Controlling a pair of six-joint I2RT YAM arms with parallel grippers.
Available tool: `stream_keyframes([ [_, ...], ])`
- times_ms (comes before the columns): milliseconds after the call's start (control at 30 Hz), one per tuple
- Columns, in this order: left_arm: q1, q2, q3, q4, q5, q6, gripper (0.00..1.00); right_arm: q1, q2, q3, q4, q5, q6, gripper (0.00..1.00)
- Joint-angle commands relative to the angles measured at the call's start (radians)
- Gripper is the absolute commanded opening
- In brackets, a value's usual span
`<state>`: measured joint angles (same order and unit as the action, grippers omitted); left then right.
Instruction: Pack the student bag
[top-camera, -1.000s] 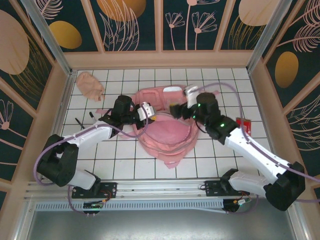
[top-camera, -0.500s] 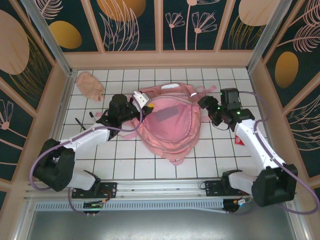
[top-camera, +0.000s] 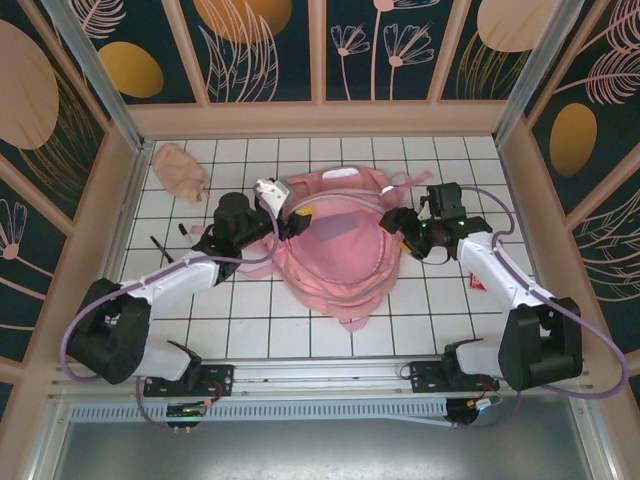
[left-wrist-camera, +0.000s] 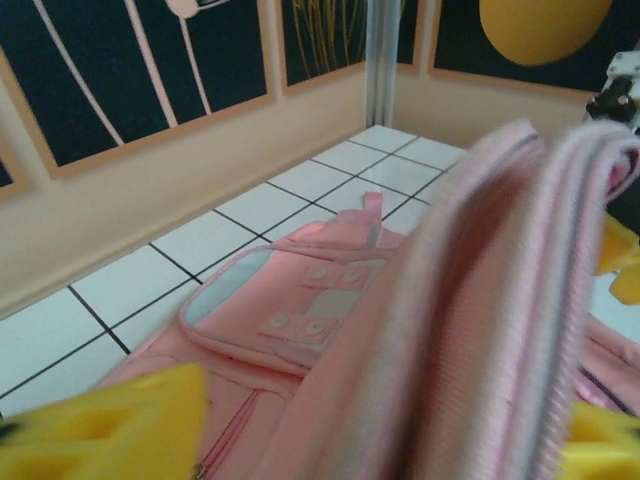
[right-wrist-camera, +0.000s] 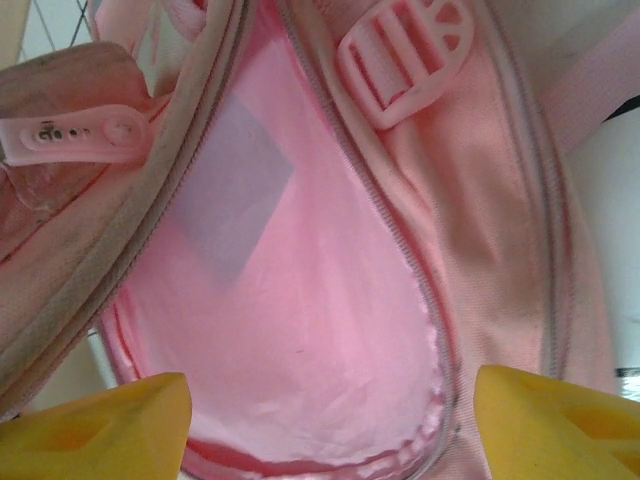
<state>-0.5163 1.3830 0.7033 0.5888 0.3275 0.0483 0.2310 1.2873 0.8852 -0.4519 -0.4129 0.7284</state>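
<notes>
The yellow fingers (left-wrist-camera: 110, 425) of the left gripper (left-wrist-camera: 350, 440) are being held wide apart, with the ribbed pink rim of the student bag (left-wrist-camera: 300, 320) passing between them. As far as can be seen, nothing is being pinched there. From above, the left gripper (top-camera: 297, 214) is being kept at the bag's left rim, towards its far end. The yellow fingers (right-wrist-camera: 95, 420) of the right gripper (right-wrist-camera: 330, 425) are likewise being held well apart. Between them the bag's open mouth is being viewed from close above, with its smooth pink lining and a pale grey patch (right-wrist-camera: 235, 190) on that lining. A pink plastic buckle (right-wrist-camera: 405, 55) is lying on the bag's outer fabric, just beside the zip. From above, the right gripper (top-camera: 388, 221) is being held at the bag's right rim. The bag is lying on the white tiled table (top-camera: 250, 310) between the two arms, its mouth gaping upward. A small peach pouch (top-camera: 180, 170) is lying well apart from the bag, beyond its far left corner. A red item (top-camera: 478, 284) to the bag's right is being partly hidden by the right arm.
</notes>
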Motion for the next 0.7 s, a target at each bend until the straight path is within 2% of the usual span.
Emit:
stream_keyframes([
  [0,0.007,-0.14,-0.084,0.067,-0.021,-0.081,0.99,0.005,-0.051,0.011,-0.025,0.119,-0.082,0.75],
  [33,0.007,-0.181,-0.096,0.024,-0.053,-0.085,0.99,0.004,-0.06,0.015,-0.025,0.134,-0.095,0.74],
  [100,0.007,-0.27,-0.099,-0.107,-0.202,-0.14,0.99,0.007,-0.071,0.019,-0.02,0.157,-0.119,0.75],
  [200,0.008,-0.361,-0.066,-0.315,-0.361,-0.22,0.99,0.006,-0.063,0.026,-0.008,0.165,-0.135,0.74],
  [333,0.023,-0.392,0.027,-0.589,-0.57,-0.401,0.99,0.01,-0.049,0.033,-0.002,0.157,-0.142,0.74],
  [467,0.144,-0.323,0.14,-0.817,-0.551,-0.544,0.99,0.009,-0.062,0.051,-0.034,0.275,-0.143,0.75],
  [533,0.189,-0.277,0.186,-0.891,-0.583,-0.602,0.99,0.008,-0.072,0.059,-0.049,0.335,-0.15,0.76],
  [667,0.235,-0.191,0.234,-1.01,-0.636,-0.668,0.99,0.026,-0.079,0.073,-0.034,0.291,-0.204,0.74],
])
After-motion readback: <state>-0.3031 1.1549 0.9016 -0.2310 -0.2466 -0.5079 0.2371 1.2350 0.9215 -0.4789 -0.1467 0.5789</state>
